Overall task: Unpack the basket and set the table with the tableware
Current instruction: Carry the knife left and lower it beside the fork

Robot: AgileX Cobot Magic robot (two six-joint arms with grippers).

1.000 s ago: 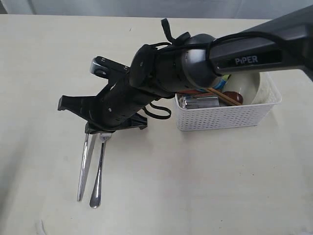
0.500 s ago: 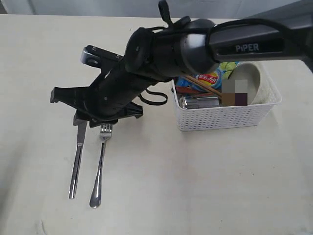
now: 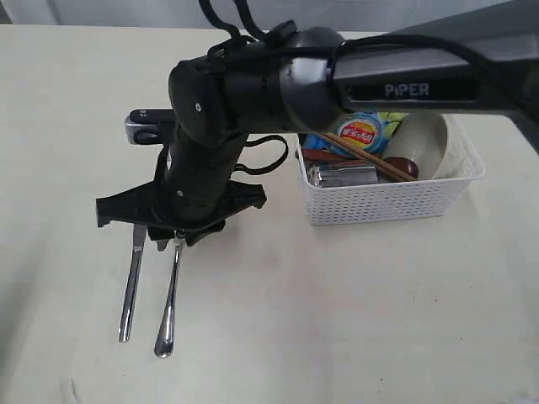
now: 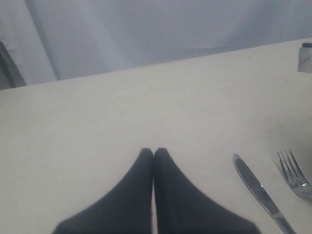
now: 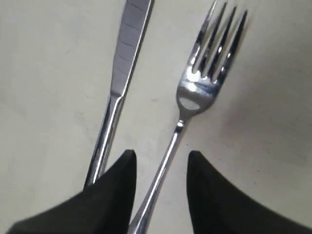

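Note:
A steel knife and fork lie side by side on the cream table, left of the white basket. My right gripper reaches across and hovers over their upper ends. In the right wrist view this gripper is open, with the fork handle lying loose between the fingers and the knife just outside one finger. The basket holds a pale bowl, chopsticks, a dark spoon and a steel cup. My left gripper is shut and empty, raised over the table near the knife and fork.
A blue chip bag stands in the back of the basket. The right arm's dark body and cables span from the upper right across the basket's left end. A pale curtain backs the table's far edge in the left wrist view.
My right gripper has opened. The knife has swung left and now lies parallel to the fork. The wrist has turned above them.

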